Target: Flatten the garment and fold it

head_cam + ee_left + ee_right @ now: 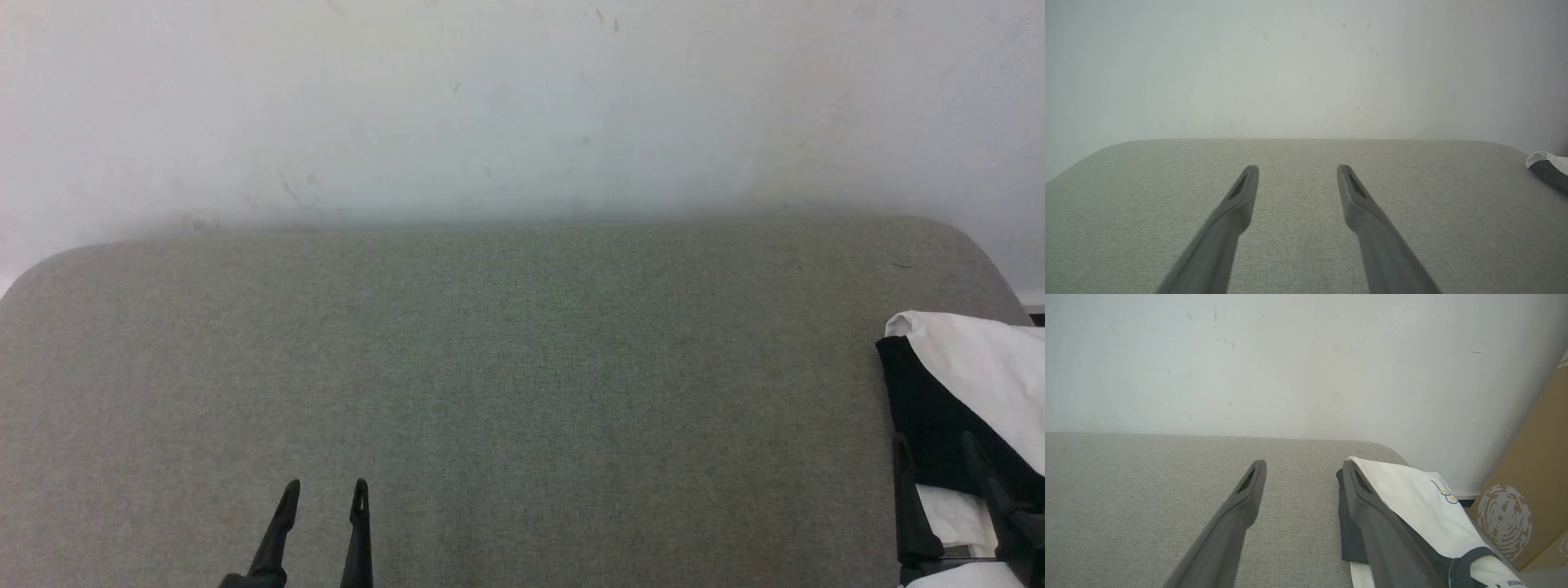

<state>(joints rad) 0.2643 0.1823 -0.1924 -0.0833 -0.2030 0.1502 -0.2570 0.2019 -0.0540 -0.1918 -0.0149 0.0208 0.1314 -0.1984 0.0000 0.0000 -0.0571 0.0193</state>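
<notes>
The garment sits bunched at the far right end of the grey fabric tabletop in the head view, white over black. It runs off the picture's right edge, so its full extent is anybody's guess. Left claw is low on the left, fingers spread, nothing between them, well apart from the cloth. Right claw is released too, its dark fingers lined up over the black panel, though I cannot tell whether they touch it. Over to the left wrist view: parted fingers above bare tabletop, a corner of the garment at the far right. Right wrist view now, and here's the best look: loosely stacked layers, a small print on the white, a dark-trimmed neckline and tiny lettering cut off at the bottom. One finger covers the near black edge, and a cardboard box stands beyond. This will handle light, limp and floppy, I'd say, prone to drag and wrinkle. Best pinched at a free corner or hem of the top white layer, not mid-pile.
</notes>
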